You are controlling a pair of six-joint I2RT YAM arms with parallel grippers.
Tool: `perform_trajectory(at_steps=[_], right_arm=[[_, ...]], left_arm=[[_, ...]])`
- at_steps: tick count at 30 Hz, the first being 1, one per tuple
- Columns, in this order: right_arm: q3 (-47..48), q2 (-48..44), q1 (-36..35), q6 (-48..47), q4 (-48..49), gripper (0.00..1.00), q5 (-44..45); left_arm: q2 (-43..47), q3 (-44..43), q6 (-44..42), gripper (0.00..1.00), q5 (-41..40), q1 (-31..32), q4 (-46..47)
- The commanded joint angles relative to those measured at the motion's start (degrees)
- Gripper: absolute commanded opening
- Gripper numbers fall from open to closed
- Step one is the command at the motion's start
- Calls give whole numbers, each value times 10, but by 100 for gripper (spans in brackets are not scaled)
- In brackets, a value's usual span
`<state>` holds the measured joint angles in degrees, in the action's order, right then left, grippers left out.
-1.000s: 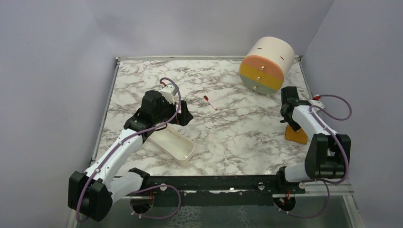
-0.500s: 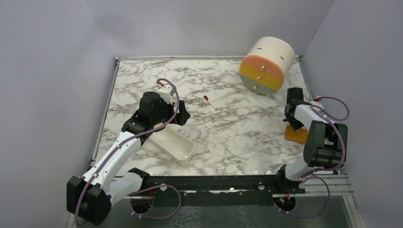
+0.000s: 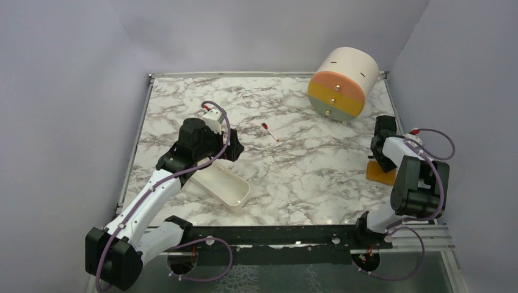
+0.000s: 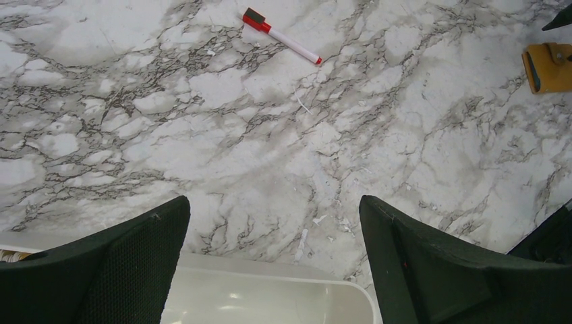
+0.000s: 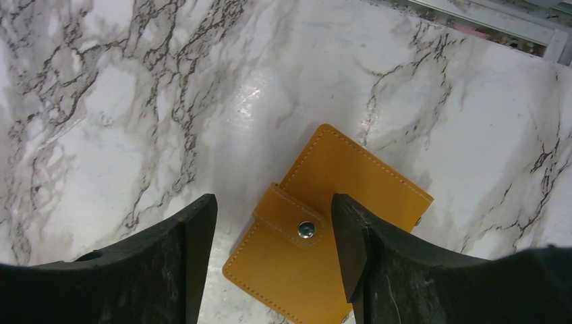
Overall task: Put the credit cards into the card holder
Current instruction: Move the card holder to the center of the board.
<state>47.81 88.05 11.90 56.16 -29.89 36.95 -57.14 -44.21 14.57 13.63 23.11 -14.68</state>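
Right wrist view: the right gripper [image 5: 272, 206] is pointed down, jaws apart, over the closed card holder [image 5: 344, 175], laid diagonally; the left gripper [image 4: 273, 209] is spread wide.

Left pincer [image 4: 273, 223] wide open, angled forward and down; right pincer [image 5: 273, 216] parted, facing down at a slant.

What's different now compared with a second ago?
The right arm folded in and the right gripper shifted rightward; it hangs open over the closed card holder, gripping nothing. The left arm edged left, left gripper open. Card holder, white tray, red-and-white marker and drum stayed put.
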Motion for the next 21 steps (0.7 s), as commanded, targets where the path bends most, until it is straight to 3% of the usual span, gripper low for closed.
perform_trajectory(at_steps=[1, 16, 21], right_arm=[[-17, -6, 12, -24, 34, 64, -14], [-42, 14, 9, -115, 81, 61, -200], [-42, 21, -42, -126, 85, 61, -221]], left_arm=[[16, 5, -9, 99, -7, 3, 5], [16, 3, -9, 99, -9, 3, 5], [17, 4, -10, 99, -10, 3, 4]])
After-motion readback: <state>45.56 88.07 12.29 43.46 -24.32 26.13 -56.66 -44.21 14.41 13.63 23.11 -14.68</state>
